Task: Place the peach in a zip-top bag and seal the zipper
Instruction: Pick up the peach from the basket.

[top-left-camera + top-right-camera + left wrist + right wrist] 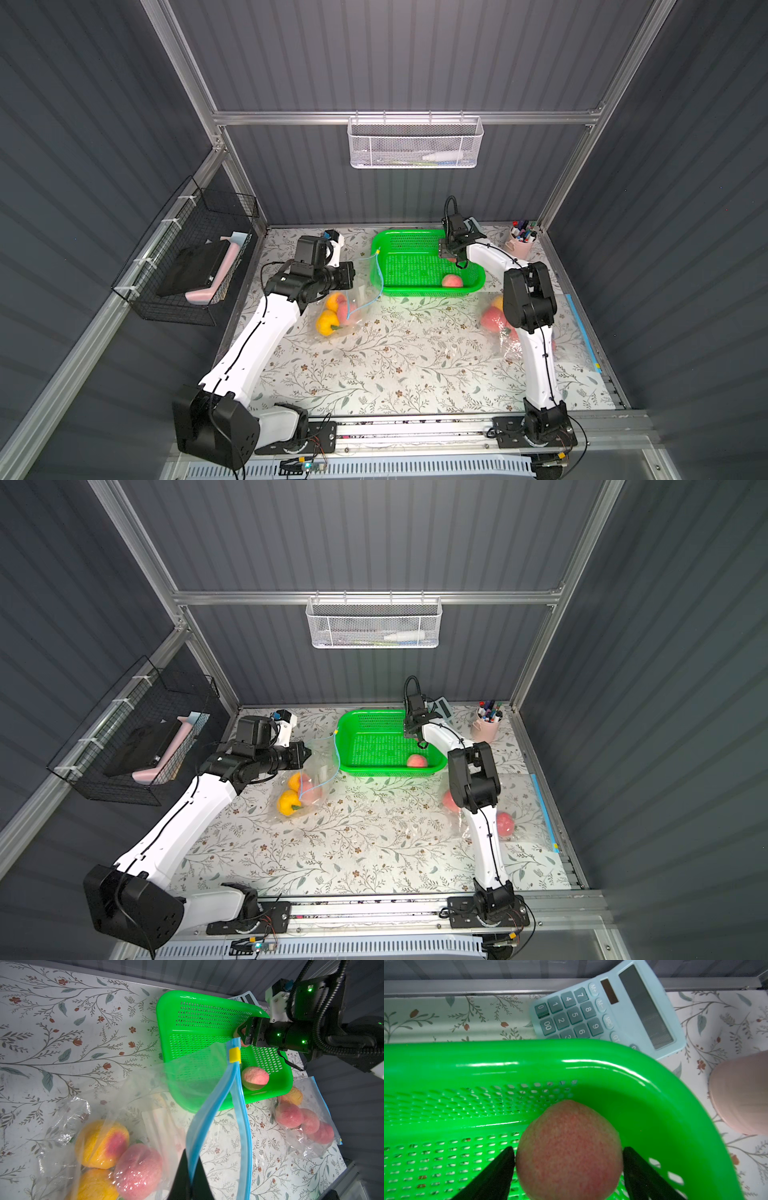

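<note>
Table: floral-patterned table top (415, 353), seen from above in both top views.
Basket: green perforated plastic basket (411, 233), at 12 o'clock on the table.
Target fruit: pink round peach (569, 1126), inside the basket toward its 2 o'clock corner, not yet out of it.
Right arm: right gripper (569, 1152) down inside the basket, fingers (496, 1174) spread wide, one on each side of the peach, at or just off its skin. Cannot tell whether a firm squeeze is on.
Spare fruit: second pink peach (452, 281), loose at the basket's 4 o'clock corner.
Bag: clear zip-top plastic bag (145, 1088), at 9 o'clock on the table, just beside the basket; already holds yellow-orange fruit (99, 1142) and a pink fruit (138, 1167).
Left arm: left gripper (191, 1165) pinched tight on the blue zipper strip (207, 1109), lifting one lip so the mouth gapes toward the basket.
Slider: yellow plastic slider (235, 1055) at the strip's far end, zipper unsealed.
Elsewhere: another clear bag of pink fruit (305, 1122) at 3 o'clock; pale blue calculator (612, 1007) and pink pen cup (519, 245) near 1 o'clock.
Progress: early, by the look of it. Done: bag mouth held open, peach bracketed. Left: grip if not already firm, lift, carry toward 9 o'clock, drop in, run the slider shut.
</note>
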Controlling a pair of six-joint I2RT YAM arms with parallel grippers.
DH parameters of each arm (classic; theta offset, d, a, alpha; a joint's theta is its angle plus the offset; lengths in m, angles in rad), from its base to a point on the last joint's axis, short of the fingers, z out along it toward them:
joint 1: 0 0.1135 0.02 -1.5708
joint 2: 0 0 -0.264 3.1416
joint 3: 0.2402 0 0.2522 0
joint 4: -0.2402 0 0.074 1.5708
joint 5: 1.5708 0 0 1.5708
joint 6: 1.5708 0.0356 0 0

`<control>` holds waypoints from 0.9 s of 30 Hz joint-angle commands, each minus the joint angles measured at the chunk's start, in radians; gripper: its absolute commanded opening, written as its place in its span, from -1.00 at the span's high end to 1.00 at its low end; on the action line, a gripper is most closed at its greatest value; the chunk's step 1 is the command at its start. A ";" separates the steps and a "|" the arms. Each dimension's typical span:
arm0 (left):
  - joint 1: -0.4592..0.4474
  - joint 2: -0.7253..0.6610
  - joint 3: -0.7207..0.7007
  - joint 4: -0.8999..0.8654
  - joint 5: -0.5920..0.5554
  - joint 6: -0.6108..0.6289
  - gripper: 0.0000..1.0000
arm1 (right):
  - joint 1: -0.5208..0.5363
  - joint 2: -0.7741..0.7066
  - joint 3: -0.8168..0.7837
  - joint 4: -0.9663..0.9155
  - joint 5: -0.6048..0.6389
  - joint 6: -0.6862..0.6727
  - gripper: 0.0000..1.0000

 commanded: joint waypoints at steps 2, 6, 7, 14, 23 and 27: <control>-0.002 -0.019 -0.004 -0.010 0.012 -0.004 1.00 | -0.006 0.035 0.035 -0.025 -0.013 -0.016 -0.65; -0.001 -0.023 -0.009 -0.011 0.010 -0.002 1.00 | -0.006 0.037 0.046 -0.032 -0.012 -0.016 -0.60; -0.001 -0.024 -0.010 -0.011 0.010 -0.001 1.00 | -0.006 0.035 0.047 -0.033 -0.013 -0.016 -0.54; -0.001 -0.023 -0.015 -0.008 0.012 0.002 1.00 | -0.006 -0.027 0.047 -0.075 -0.065 0.027 -0.31; -0.002 -0.019 -0.019 0.002 0.025 -0.004 1.00 | -0.004 -0.264 -0.154 0.009 -0.260 0.106 -0.29; -0.002 -0.021 -0.015 0.005 0.029 -0.011 1.00 | -0.003 -0.395 -0.269 0.096 -0.443 0.127 -0.27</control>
